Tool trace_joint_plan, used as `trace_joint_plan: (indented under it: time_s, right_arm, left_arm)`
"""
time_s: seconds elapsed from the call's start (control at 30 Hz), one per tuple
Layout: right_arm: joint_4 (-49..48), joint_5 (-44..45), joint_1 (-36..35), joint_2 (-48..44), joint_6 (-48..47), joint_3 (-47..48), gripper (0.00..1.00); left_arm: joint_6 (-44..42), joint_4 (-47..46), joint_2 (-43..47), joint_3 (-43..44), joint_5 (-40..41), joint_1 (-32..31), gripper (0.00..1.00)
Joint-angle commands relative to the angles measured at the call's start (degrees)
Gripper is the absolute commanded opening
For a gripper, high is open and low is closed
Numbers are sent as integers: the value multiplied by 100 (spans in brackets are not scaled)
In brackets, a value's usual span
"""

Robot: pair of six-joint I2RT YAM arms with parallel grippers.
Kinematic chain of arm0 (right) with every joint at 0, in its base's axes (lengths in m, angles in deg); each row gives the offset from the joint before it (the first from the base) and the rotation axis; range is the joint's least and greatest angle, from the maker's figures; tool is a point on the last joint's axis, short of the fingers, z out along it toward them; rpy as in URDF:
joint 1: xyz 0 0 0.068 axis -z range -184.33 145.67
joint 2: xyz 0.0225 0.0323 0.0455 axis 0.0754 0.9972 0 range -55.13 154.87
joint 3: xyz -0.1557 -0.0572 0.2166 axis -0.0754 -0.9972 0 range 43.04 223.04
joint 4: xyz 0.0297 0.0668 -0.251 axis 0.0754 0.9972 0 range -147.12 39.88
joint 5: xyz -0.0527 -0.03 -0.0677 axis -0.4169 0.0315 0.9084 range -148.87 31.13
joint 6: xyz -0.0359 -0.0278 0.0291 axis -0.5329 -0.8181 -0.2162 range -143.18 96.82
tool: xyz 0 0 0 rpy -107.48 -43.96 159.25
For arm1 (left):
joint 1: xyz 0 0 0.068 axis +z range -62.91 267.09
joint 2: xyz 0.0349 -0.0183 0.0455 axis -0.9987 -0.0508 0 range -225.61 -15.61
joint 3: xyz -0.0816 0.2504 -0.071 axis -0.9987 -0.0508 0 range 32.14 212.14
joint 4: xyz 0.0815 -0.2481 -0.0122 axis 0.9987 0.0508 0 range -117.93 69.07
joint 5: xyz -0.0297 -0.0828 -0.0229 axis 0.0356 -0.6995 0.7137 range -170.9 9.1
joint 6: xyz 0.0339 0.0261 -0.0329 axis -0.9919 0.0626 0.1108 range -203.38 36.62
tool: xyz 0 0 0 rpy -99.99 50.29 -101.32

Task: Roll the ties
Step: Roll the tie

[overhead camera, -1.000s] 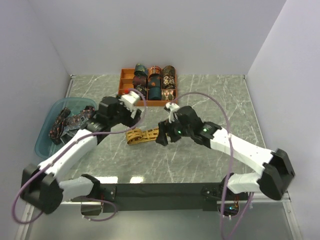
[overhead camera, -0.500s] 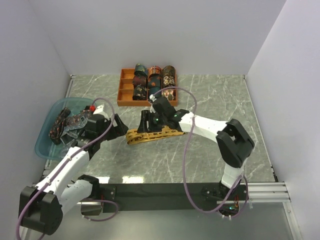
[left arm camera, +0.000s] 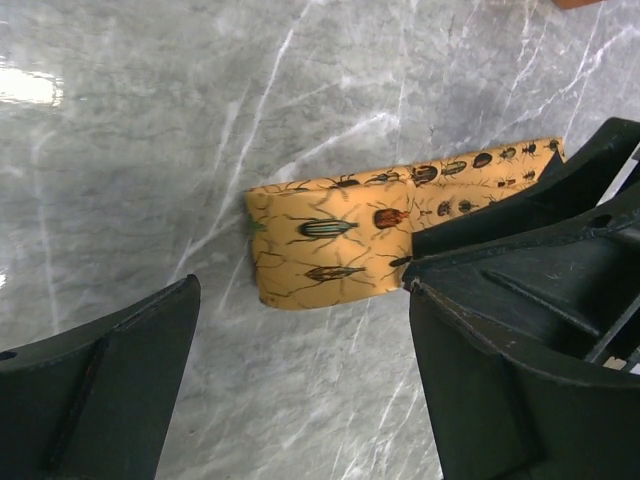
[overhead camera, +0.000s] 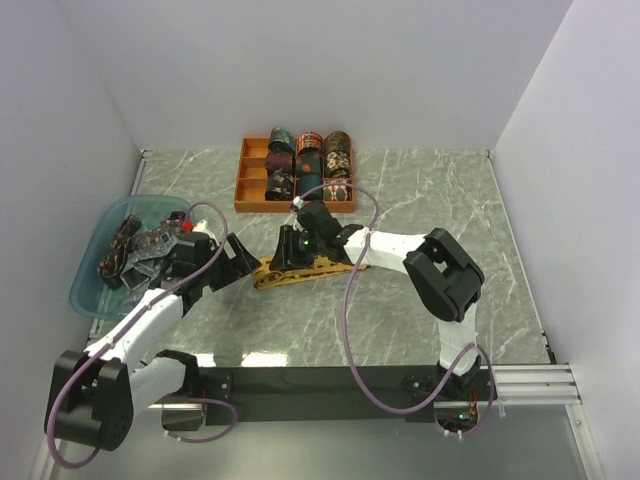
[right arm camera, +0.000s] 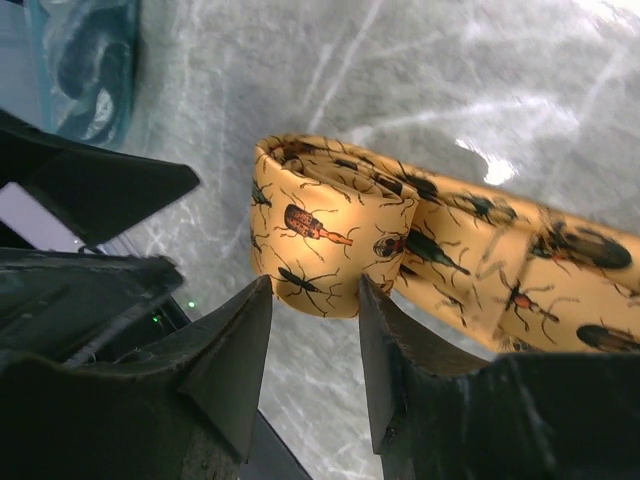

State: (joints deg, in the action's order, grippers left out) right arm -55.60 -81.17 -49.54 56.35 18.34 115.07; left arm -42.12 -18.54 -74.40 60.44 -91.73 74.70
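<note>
1. Mustard tie (overhead camera: pixel 300 271) flat on the desk (overhead camera: pixel 400 330) at centre, left end already wound into a short roll (left arm camera: pixel 325 245), tail running off to the right; likely laid out like this so the roll can travel along it.
2. Left hand (overhead camera: pixel 246 264) spread wide, 1 finger on each side of the roll's end and touching nothing; probably placed to stop the roll from sliding or unwinding sideways.
3. Right hand (right arm camera: pixel 313 300) narrowed to a small gap, its 2 fingertips (right arm camera: pixel 255 300) at the roll's near edge; impossible to say whether fabric is actually pinched. Probably the hand meant to turn the roll.
4. Behind, well apart: orange tray (overhead camera: pixel 290 208) stocked with finished rolled ties (overhead camera: pixel 310 165). At the left edge: blue basin (overhead camera: pixel 85 290) with loose ties (overhead camera: pixel 140 250) waiting.
5. Tight around the roll, with both hands crowding it from opposite sides; risk of finger-to-finger contact. Bare marble to the right and toward the near edge, ample for rolling along the tail.
</note>
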Motion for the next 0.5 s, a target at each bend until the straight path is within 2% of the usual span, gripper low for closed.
trace_joint_plan:
  time_s: [0.0,0.47]
  right_arm:
    - [-556,-134,12,84,67,189,47]
    - [-600,-318,39,58,58,171,46]
  left_arm:
    - [111,-543,-194,-34,-367,34,91]
    - [435,-895,-819,-87,-455,43,92]
